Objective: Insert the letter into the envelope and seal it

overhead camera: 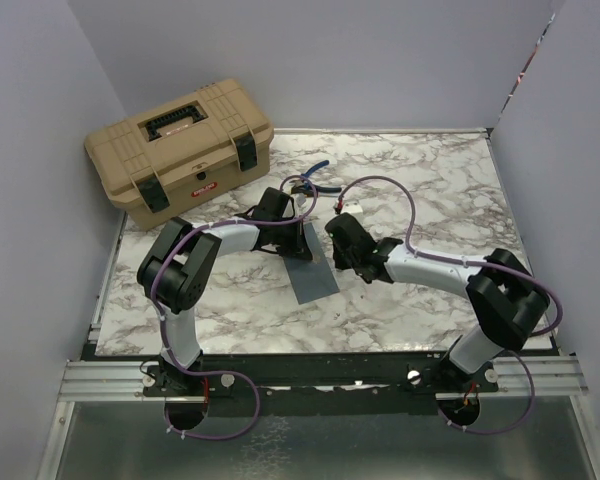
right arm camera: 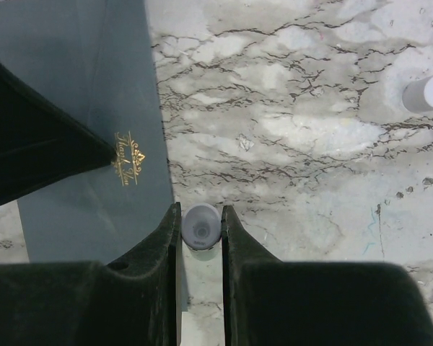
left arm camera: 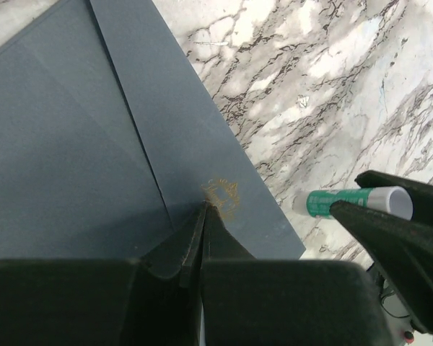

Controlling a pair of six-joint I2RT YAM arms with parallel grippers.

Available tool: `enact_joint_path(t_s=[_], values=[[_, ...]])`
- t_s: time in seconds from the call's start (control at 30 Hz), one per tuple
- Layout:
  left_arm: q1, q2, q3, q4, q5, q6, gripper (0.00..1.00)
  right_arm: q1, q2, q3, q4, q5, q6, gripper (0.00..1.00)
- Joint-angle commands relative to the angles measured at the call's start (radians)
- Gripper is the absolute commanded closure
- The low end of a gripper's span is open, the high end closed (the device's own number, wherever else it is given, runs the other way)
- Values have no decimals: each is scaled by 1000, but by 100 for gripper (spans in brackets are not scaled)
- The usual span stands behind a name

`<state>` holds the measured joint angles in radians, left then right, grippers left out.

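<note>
The bench (overhead camera: 430, 190), a white marble-patterned surface veined in grey, is carrying four things. A tan toolbox (overhead camera: 180, 150) is sitting at its 10 o'clock corner, lid shut, black latches facing the middle. The envelope (overhead camera: 312, 275) is lying flat near the centre, just toward 6 o'clock, turned slightly askew to the bench edges. Its seamed side is facing up and its gold emblem (right arm camera: 128, 167) is showing close to one long edge. A small blue-handled implement (overhead camera: 320, 175) is lying at 12 o'clock from the envelope, well apart from it. A white cap (right arm camera: 426, 94) is resting on bare marble at about 1 o'clock from the envelope.
</note>
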<state>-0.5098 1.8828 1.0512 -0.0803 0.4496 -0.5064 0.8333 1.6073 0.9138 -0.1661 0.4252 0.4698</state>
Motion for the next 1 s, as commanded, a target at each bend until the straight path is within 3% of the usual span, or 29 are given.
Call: enact_joint_path(t_s=[0.0, 0.23, 0.5, 0.6, 0.7, 0.97], values=[[11, -2, -11, -110, -42, 48, 100, -67, 23, 18, -167, -182, -17, 100], [10, -4, -5, -119, -33, 57, 98, -182, 49, 77, -218, -448, -32, 100], [10, -24, -2, -124, -21, 67, 83, -301, 88, 115, -228, -755, 7, 100], [10, -38, 2, -125, -11, 70, 69, -339, 89, 134, -218, -869, 19, 100], [10, -62, 11, -123, -1, 70, 47, -374, 92, 152, -207, -975, 28, 100], [14, -160, 39, -118, 57, 66, 14, -447, 129, 215, -198, -1211, 55, 100]])
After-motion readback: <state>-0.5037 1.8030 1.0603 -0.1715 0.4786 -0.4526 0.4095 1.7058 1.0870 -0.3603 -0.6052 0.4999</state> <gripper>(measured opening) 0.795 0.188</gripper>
